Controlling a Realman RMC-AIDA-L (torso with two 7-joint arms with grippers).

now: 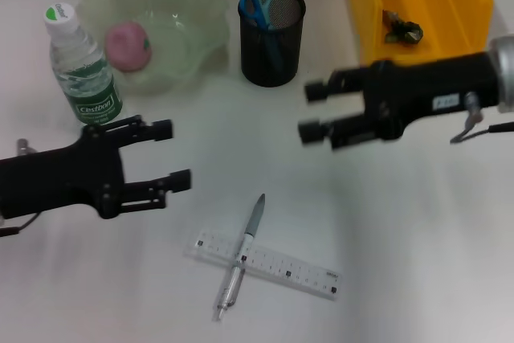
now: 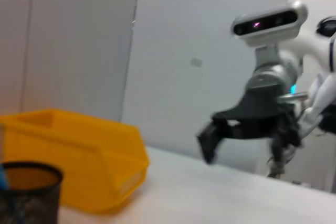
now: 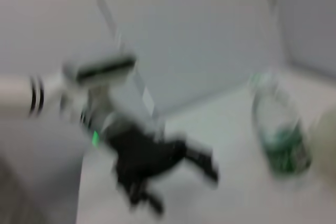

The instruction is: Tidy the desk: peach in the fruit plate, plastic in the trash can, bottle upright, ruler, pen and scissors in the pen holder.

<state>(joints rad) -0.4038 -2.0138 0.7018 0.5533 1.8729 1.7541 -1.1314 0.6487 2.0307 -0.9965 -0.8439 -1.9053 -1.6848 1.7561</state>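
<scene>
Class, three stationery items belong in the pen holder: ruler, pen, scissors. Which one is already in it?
The scissors: their blue handles stick up out of the black mesh pen holder. The pen and ruler lie crossed on the desk, ruler on top.

Head view bright, even overhead light, soft faint shadows on the white table. Ruler and pen fairly sharp; both arms slightly soft at the edges. Mild glare on the green plate and bottle. Left wrist view moderately soft, the far gripper smeared, yellow bin softened. Right wrist view heavily motion-blurred throughout; the gripper and bottle are just smudges, washed-out grey tone.
</scene>
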